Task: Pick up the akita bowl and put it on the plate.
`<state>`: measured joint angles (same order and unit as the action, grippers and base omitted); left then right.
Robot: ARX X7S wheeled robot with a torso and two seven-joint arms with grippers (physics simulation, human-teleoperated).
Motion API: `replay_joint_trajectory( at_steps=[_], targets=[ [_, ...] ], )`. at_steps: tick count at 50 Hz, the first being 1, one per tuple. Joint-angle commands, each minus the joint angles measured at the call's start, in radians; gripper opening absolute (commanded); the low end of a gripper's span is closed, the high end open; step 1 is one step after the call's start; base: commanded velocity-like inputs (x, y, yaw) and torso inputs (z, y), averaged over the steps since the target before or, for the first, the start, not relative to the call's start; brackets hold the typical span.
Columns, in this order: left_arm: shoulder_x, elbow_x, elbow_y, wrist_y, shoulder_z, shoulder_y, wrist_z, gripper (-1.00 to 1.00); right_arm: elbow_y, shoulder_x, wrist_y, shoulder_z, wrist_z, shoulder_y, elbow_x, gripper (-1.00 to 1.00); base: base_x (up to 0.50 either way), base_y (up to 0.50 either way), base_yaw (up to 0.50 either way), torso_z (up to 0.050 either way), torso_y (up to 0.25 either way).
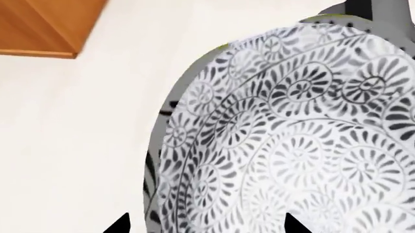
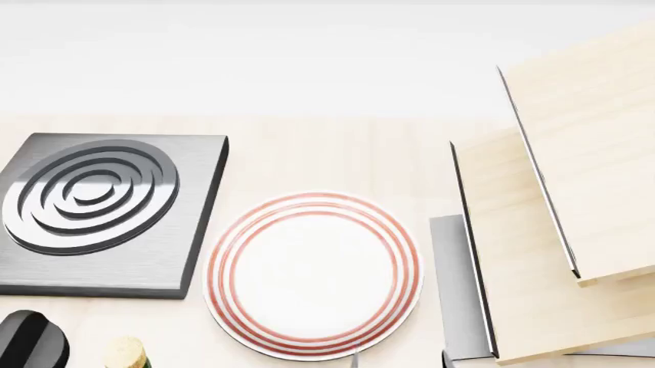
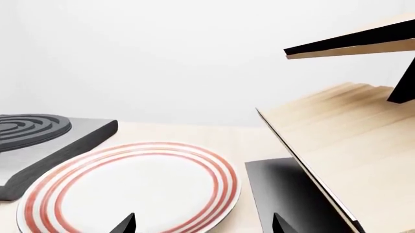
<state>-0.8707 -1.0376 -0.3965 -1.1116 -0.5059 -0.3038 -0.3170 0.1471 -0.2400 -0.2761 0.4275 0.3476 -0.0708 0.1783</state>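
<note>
Left wrist view: left end effector [image 1: 204,225] shows only two dark fingertips [image 1: 120,224] at the frame edge, set apart. The akita bowl [image 1: 292,141] fills the space right at them, tilted so its grey-black floral inside faces the camera; one tip sits outside the bowl wall, the other over the patterned inside. Actual clamping on the rim is cut off by the frame, can't tell. Pale surface beyond the bowl, an orange-brown wooden panel [image 1: 45,24] farther off. The bowl does not appear in the head view.

Right wrist view: right end effector [image 3: 201,224] again just two dark tips, spread open with nothing between them, hanging above the near edge of the plate [image 3: 129,189].

Plate as landmark, head view: plate [image 2: 314,274] lies flat on the light wood counter [image 2: 307,153], white with three red rings, nothing on it. Near its front-left, at the frame edge, a black rounded object [image 2: 29,339] and a cork-like tan top [image 2: 127,353], both cropped, identity unclear. Left of the plate and close beside it, the dark grey square stove burner [image 2: 103,215] with concentric rings. Right of the plate, a grey flat slab [image 2: 455,284], then a light wooden stepped rack [image 2: 553,207] rising over it. Behind the plate, bare counter to a white wall [image 2: 307,54].
</note>
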Motion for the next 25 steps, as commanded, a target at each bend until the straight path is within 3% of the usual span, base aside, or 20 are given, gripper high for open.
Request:
replay_joint_trajectory(
  at_steps=[1, 10, 11, 22, 25],
  targets=[
    [0.001, 0.028, 0.039, 0.01, 0.064, 0.032, 0.004, 1.0, 0.008, -0.001, -0.004, 0.004, 0.003, -0.002, 0.003, 1.0, 0.0, 0.0, 0.0, 0.0, 0.0],
    [0.031, 0.122, 0.1, 0.107, 0.125, 0.067, 0.013, 1.0, 0.017, 0.0, -0.011, 0.007, 0.006, -0.005, 0.004, 1.0, 0.0, 0.0, 0.0, 0.0, 0.0],
    [0.028, 0.136, 0.099, 0.118, 0.134, 0.065, 0.016, -1.0, 0.017, 0.0, -0.011, 0.007, 0.006, -0.005, 0.005, 1.0, 0.0, 0.0, 0.0, 0.0, 0.0],
    [0.045, 0.205, 0.08, 0.224, 0.116, 0.064, 0.01, -1.0, 0.025, -0.001, -0.01, 0.009, 0.009, -0.01, 0.009, 1.0, 0.01, 0.0, -0.01, -0.003, 0.0],
    [0.021, 0.301, 0.068, 0.297, 0.18, 0.038, 0.032, -1.0, 0.023, -0.002, -0.009, 0.01, 0.01, -0.009, 0.01, 1.0, 0.01, 0.0, -0.01, -0.004, 0.0]
  ],
)
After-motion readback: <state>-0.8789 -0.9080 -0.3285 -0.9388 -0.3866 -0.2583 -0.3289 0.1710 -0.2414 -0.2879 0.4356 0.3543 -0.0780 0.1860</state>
